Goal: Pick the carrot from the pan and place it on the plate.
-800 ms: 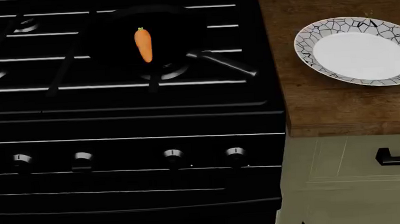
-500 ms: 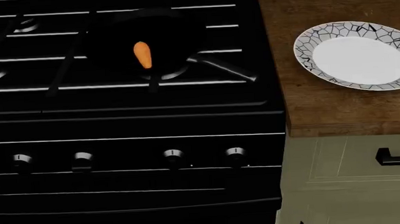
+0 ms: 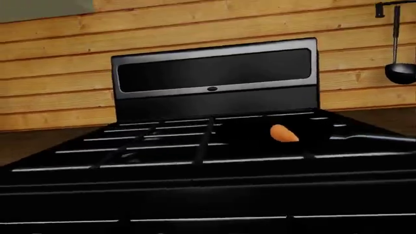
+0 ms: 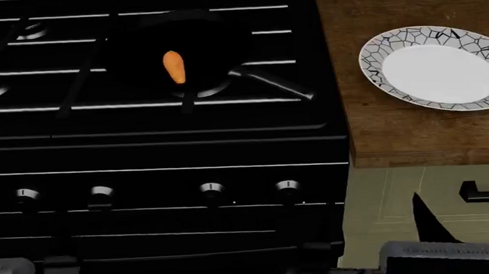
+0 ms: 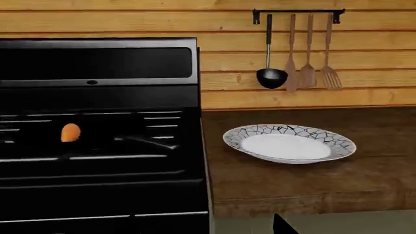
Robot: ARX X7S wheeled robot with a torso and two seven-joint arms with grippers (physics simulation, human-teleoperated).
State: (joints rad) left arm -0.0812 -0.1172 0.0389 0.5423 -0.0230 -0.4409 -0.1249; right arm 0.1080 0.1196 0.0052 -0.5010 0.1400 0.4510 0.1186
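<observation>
A home kitchen: a black gas stove (image 4: pixel 161 135) with burner grates and a row of knobs (image 4: pixel 211 189) stands against a wall of horizontal wooden planks (image 5: pixel 305 44). Beside it, a dark wooden surface (image 4: pixel 395 135) tops pale green cabinets (image 4: pixel 399 210), and a ladle (image 5: pixel 270 73) and spatulas (image 5: pixel 318 58) hang from a wall rail (image 5: pixel 297 11).

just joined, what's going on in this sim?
Nothing is held yet. The carrot lies in the pan on the black stove, and the plate sits bare on the wooden counter to the stove's right. Both arms only show at the head view's bottom edge, well short of the pan; the grippers' state can't be told.
</observation>
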